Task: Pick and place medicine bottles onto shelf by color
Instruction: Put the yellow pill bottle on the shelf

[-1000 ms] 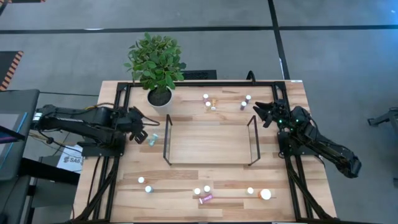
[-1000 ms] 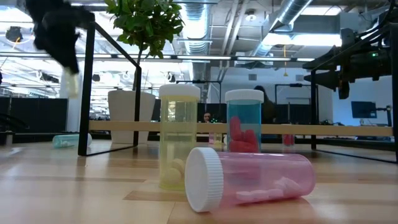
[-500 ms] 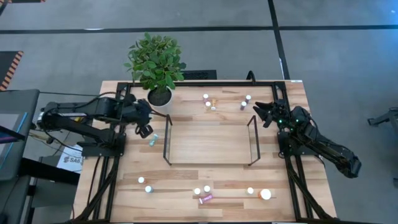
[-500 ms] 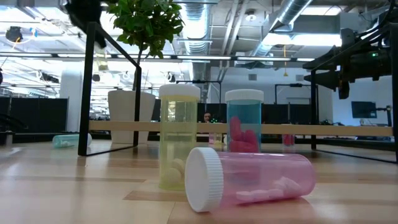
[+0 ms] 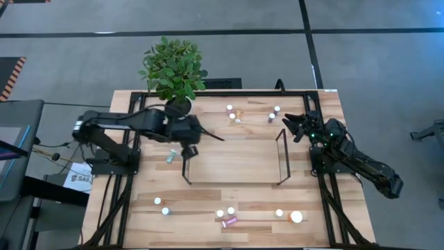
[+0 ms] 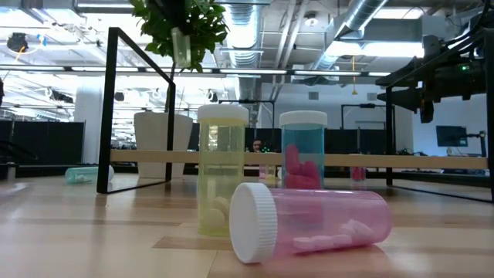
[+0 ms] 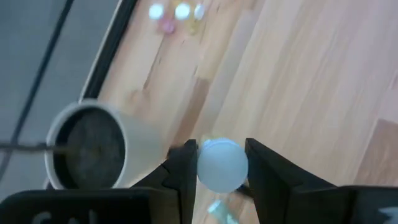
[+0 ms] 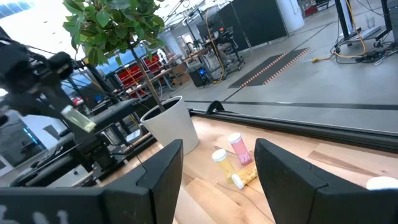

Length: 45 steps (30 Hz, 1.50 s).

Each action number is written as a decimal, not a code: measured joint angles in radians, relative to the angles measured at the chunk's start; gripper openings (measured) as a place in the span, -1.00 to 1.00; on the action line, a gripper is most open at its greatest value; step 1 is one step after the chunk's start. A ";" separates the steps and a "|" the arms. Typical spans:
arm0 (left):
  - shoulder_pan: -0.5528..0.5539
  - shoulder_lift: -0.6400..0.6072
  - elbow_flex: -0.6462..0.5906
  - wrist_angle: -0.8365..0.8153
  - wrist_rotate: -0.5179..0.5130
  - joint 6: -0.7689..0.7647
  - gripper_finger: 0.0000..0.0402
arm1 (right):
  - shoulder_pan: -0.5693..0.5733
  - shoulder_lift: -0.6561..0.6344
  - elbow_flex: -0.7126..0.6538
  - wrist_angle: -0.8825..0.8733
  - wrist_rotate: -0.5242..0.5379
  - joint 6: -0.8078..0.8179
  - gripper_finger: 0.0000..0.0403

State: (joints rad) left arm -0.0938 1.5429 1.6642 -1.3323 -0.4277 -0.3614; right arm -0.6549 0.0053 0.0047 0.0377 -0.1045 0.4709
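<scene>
Left wrist view shows the left gripper (image 7: pixel 222 167) pinching a white-capped medicine bottle (image 7: pixel 222 165) between its jaws, carried above the shelf (image 5: pixel 232 158) near its left wire frame. Carrying seems underway; next it likely must lower and release it. The right gripper (image 5: pixel 294 127) waits, jaws spread, beside the shelf's other end.

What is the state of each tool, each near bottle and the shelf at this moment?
left tool: shut on held bottle
held bottle: gripped, in the air
right tool: open, empty
shelf: no bottles on it
pink bottle: lying on its side
yellow bottle: upright, capped
teal bottle: upright, capped
</scene>
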 joint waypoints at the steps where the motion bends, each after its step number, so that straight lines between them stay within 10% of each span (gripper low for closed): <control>1: -0.008 0.028 0.033 -0.007 -0.006 0.000 -0.50 | 0.000 0.000 0.000 0.000 0.000 0.000 0.11; 16: -0.020 0.247 0.125 0.036 0.098 0.000 -0.50 | 0.000 0.000 0.000 0.000 0.000 0.000 0.11; 45: 0.125 0.252 -0.232 0.383 0.266 0.266 -0.50 | 0.000 0.000 0.000 0.000 0.000 0.000 0.11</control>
State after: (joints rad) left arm 0.0310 1.7950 1.4322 -0.9489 -0.1615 -0.0954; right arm -0.6551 0.0055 0.0047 0.0376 -0.1046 0.4709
